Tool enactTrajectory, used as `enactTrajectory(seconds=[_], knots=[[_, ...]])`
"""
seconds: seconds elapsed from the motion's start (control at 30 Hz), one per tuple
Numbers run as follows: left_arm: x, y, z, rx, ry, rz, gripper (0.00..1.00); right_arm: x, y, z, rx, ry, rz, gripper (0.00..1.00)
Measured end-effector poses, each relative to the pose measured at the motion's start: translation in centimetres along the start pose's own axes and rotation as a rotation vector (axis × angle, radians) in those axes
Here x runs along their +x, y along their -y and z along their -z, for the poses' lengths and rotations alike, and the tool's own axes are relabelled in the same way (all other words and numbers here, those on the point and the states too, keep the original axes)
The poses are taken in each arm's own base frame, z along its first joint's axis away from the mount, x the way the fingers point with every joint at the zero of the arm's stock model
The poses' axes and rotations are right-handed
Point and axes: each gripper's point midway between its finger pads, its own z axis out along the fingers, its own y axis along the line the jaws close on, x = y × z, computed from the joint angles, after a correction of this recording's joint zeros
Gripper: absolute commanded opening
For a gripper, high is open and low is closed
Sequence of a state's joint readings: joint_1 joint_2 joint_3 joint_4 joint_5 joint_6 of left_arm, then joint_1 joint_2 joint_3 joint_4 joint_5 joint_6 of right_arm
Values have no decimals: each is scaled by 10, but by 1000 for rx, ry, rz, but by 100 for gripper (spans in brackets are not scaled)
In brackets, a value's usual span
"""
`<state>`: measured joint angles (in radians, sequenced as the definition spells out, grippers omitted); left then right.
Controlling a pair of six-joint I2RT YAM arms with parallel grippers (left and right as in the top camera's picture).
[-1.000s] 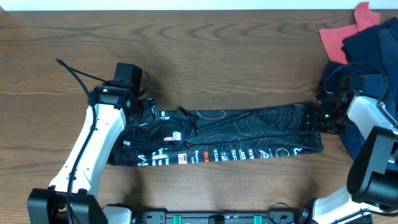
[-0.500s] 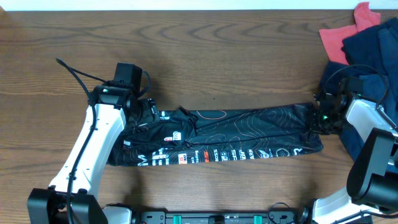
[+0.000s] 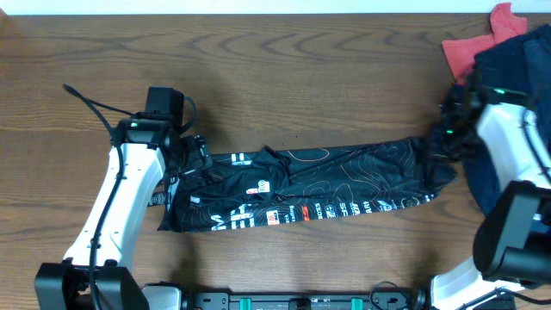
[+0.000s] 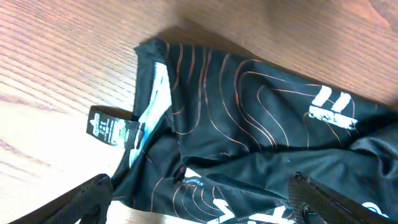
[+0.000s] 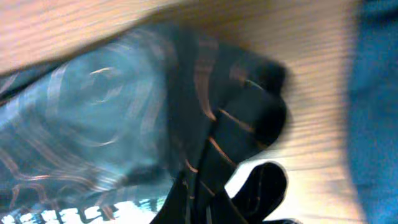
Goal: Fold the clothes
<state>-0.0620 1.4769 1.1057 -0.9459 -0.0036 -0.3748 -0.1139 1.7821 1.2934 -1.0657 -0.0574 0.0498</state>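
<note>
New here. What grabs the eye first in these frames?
The black T-shirt with thin orange contour lines lies as a long band across the middle of the table. Its right end is bunched up at the right tool, while the left tool sits open at the left end. A red cloth and a navy garment are heaped in the far right corner.

Overhead camera looks straight down on the whole counter, both arms in frame. Left wrist camera sits close, angled down on the left end of the T-shirt. Right wrist camera sits closer, blurred, at its right end. All views share that T-shirt.
</note>
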Motion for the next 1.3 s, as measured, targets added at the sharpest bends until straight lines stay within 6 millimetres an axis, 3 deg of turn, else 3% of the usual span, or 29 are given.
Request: enactTrajectory(seconds=[0.27,0.4,0.57,0.8,1.13,1.2,1.27,1.3], knots=[[2,-4,0,-7,-11,8,92,27,-105,-6,-1,-22,181,1],[3,-4,0,-8,-14,8,92,43,-147,-8,-9,-9,247,1],[3,-4,0,-9,-17,8,92,55,-185,-9,-38,27,306,2],[4,-4,0,-10,-18,7,92,59,-201,-11,-56,50,306,2],[4,-5,0,-12,-22,7,92,60,-206,-11,-74,48,293,4],[5,-5,0,-12,-23,7,92,62,-209,-11,-80,49,301,13],[5,-5,0,-13,-24,7,92,65,-215,-11,-98,47,324,36],[5,-5,0,-13,-24,7,92,67,-221,-11,-114,45,354,43]])
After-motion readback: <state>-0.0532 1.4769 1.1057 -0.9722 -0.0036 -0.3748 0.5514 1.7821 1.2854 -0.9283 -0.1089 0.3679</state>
